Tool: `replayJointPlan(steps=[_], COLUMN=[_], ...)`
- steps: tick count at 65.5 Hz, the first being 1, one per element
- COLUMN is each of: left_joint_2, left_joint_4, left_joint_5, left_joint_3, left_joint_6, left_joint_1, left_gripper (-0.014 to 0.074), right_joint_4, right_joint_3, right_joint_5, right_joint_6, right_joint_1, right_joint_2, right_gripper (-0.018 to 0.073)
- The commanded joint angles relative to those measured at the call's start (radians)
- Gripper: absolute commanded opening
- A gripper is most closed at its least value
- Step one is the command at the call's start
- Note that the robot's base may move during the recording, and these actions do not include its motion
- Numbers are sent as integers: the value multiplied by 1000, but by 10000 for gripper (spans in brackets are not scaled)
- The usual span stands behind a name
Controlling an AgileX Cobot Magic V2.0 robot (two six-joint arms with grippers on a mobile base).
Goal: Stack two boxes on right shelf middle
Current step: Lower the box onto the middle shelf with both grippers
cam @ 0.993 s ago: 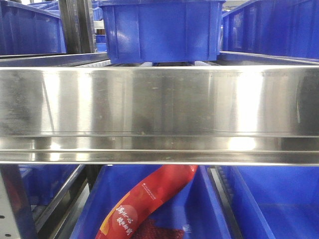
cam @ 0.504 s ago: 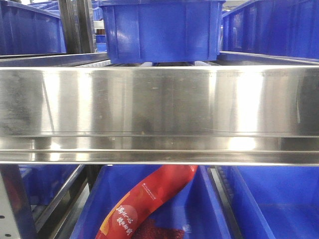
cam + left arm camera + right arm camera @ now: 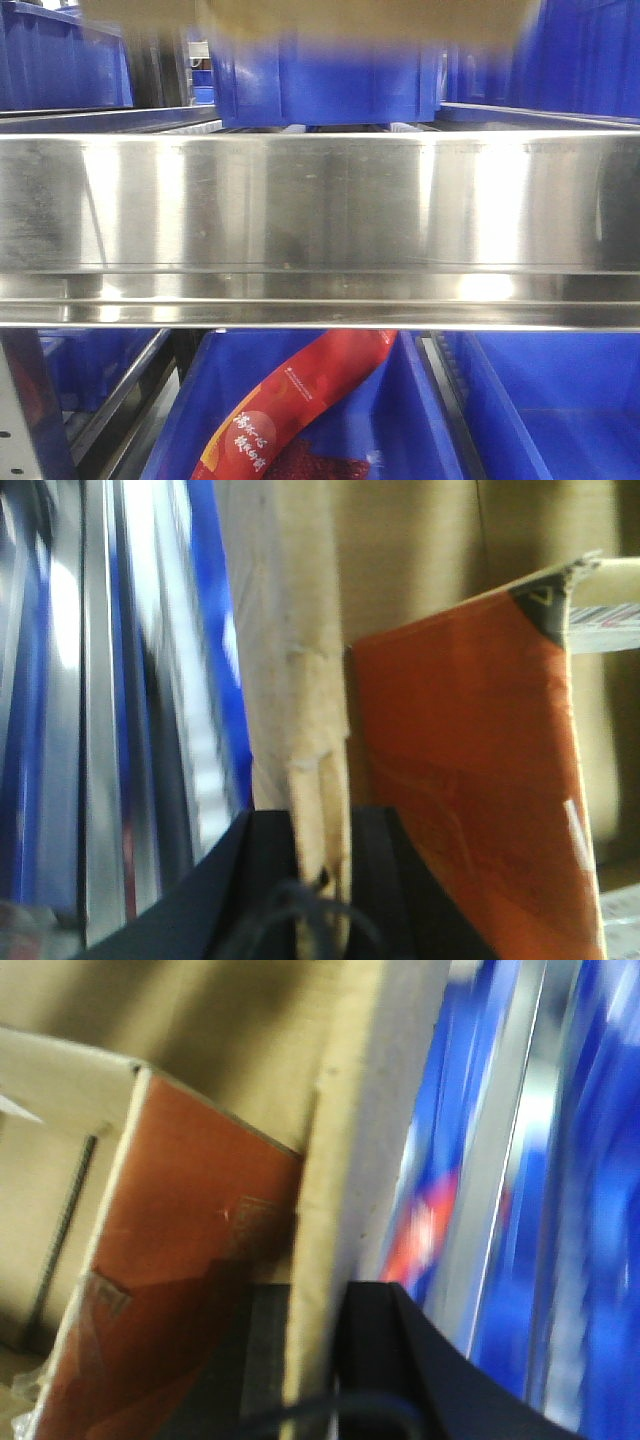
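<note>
Blurred brown cardboard box (image 3: 370,22) hangs above shiny stainless-steel shelf rail (image 3: 320,205), its pale wall edges (image 3: 318,770) seen edge-on in both wrist views; second box not identifiable.

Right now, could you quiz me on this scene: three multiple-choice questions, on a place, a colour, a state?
1. Where is the long red printed packet? A in a tool; B in a plastic bin below the shiny steel shelf rail; C atop that rail.
2. The plastic bins' colour? A blue; B green; C grey.
3. The left tool is: A wide open; B unseen; C shut on the wall of the brown cardboard box.
B, it shows under the rail; A, every bin is blue; C, its fingers pinch the wall's edge.
</note>
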Motion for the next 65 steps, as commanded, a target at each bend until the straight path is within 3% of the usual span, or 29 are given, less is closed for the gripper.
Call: replayJointPlan(steps=[1,19,28,37,42,47,65], left_joint_2=[19,72,78,77,69,59,-43], left_joint_4=[36,38,38,40,40,44,43], left_joint_5=[-42,-42,-42,-42,-42,-42,-42], left_joint_3=[22,79,79,79,79,77,73], left_joint_6=[-4,-4,-4,-4,-4,-4,-4], left_joint_1=[4,4,4,4,4,4,4], left_gripper=[-111,-111,-69,165,411,621,460], right_joint_4=[-7,-7,-7,-7,-7,-7,-7], right_joint_3=[-9,-9,-9,-9,-9,-11,-11], right_joint_5=[-13,-11,-11,-11,-11,-11,-13], right_joint_6=[-16,-16,-16,-16,-16,-16,-16], right_joint_1=[-4,-4,-4,-4,-4,-4,-4], right_joint_2=[25,79,80,80,78,70,-15], right_gripper=[-154,-143,-6,323,500,575,538])
